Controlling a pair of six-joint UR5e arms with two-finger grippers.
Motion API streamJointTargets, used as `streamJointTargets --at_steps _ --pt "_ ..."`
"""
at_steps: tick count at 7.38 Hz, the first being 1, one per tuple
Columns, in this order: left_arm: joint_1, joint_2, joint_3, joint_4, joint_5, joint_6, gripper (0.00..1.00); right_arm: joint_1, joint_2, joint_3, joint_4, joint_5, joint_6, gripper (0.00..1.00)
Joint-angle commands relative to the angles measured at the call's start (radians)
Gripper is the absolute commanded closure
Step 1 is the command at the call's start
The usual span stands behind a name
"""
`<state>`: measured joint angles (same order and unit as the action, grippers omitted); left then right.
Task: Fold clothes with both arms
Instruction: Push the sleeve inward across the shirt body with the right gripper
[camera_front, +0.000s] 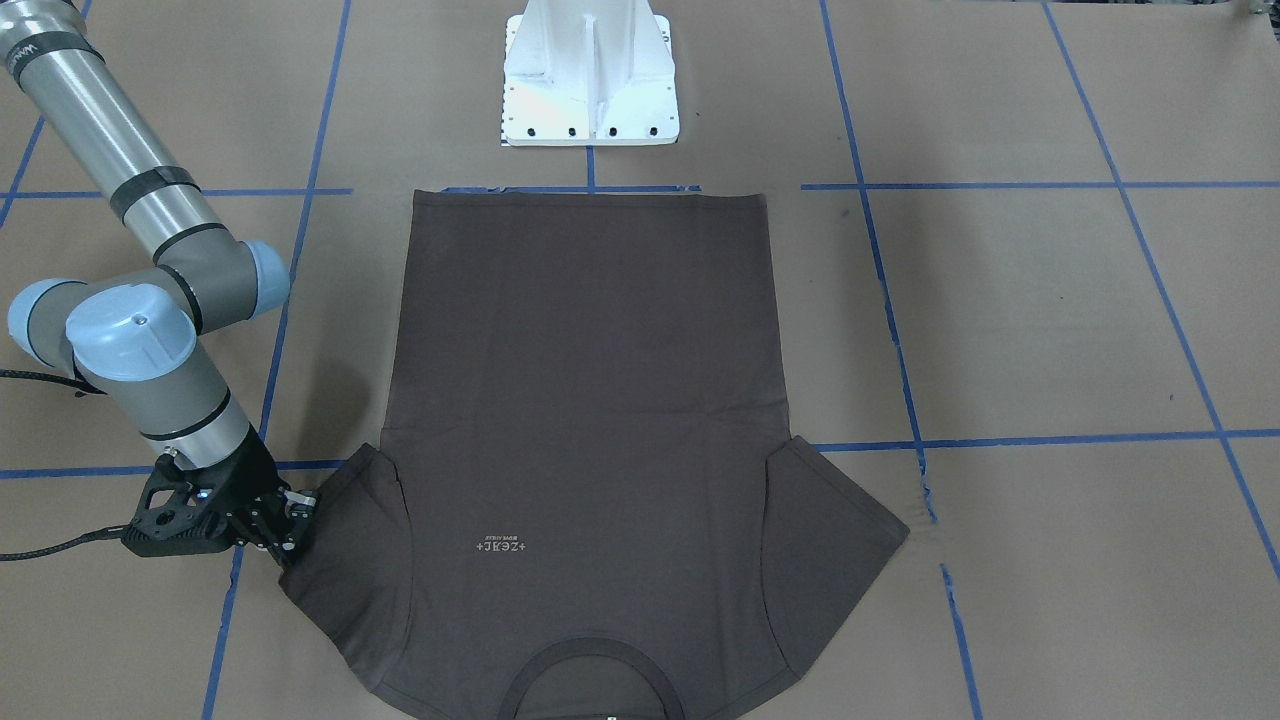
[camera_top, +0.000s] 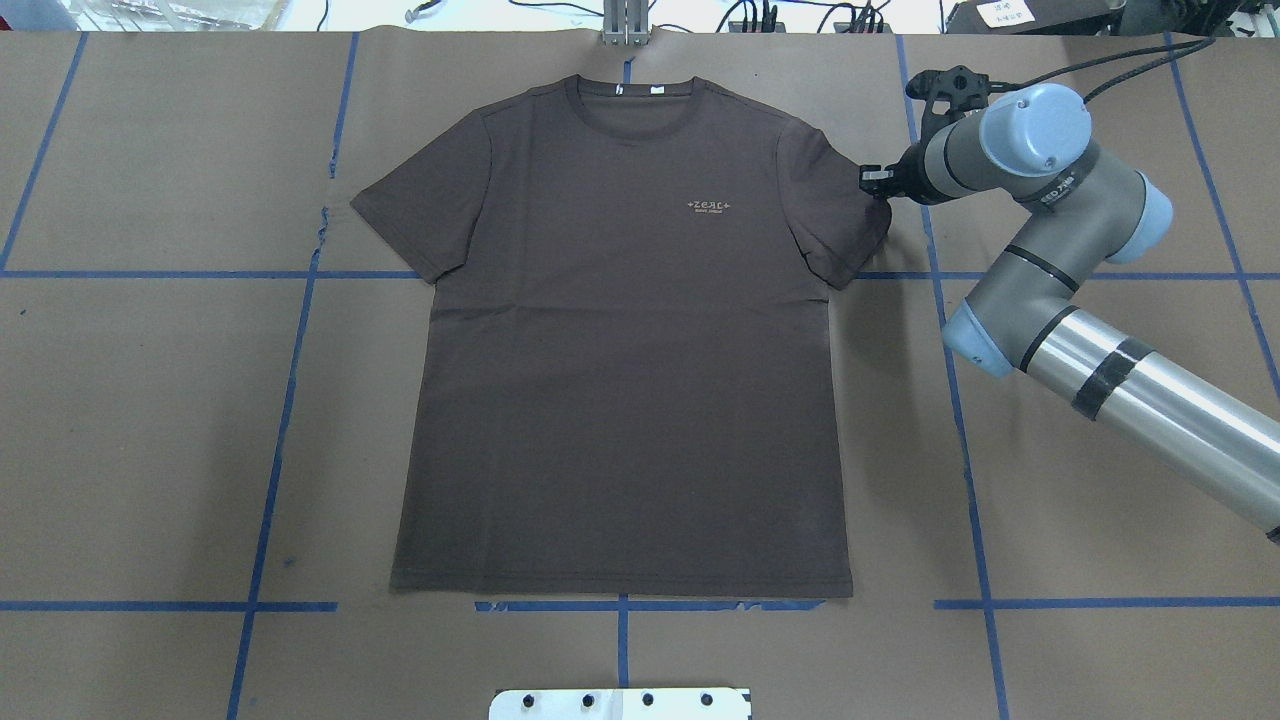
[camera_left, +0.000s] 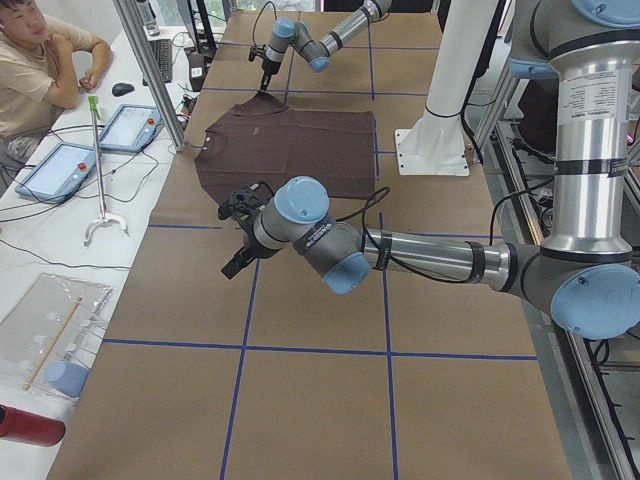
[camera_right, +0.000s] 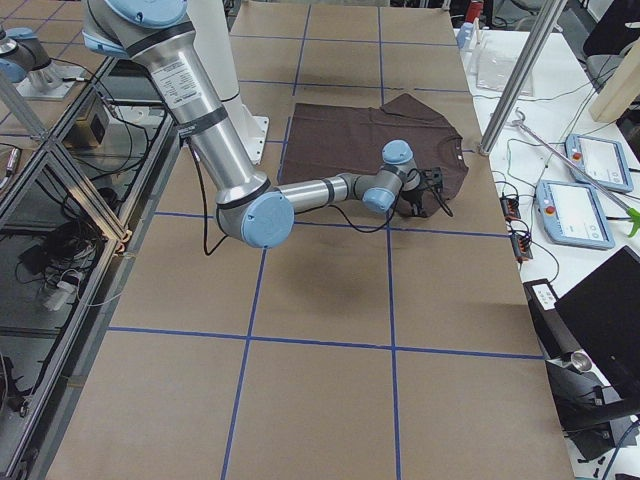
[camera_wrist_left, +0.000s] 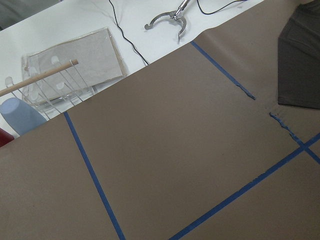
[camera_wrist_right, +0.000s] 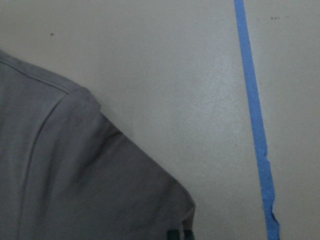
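Dark grey-brown short-sleeved T-shirt (camera_top: 620, 380) lies flat and chest-up in the middle of the brown-paper-covered table (camera_top: 150, 420). Seen from behind the robot, its collar is at 12 o'clock and its hem at 6 o'clock, inside a grid of blue tape lines (camera_top: 290, 400). The black two-finger right gripper (camera_front: 288, 528) is down at the tip of the sleeve at the shirt's 2 o'clock; its fingers clamp the cloth. The black left gripper (camera_left: 235, 262) hangs above bare paper off the shirt's 9 o'clock side, apart from the cloth, and its finger state is unclear. A seated person (camera_left: 30, 80) is at the bench beyond the collar end.
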<state>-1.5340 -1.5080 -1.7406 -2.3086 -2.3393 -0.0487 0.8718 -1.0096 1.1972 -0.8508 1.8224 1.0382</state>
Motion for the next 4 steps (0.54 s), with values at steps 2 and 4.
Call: streamJointTargets --at_steps 2,4 --pt "0.0 0.0 0.004 0.0 0.0 0.001 0.0 -0.103 0.149 0.055 -0.221 -0.152 0.177 1.0" --pt "0.0 0.002 0.001 0.0 0.0 0.0 0.0 -0.16 0.242 -0.029 -0.226 -0.234 0.262 1.0"
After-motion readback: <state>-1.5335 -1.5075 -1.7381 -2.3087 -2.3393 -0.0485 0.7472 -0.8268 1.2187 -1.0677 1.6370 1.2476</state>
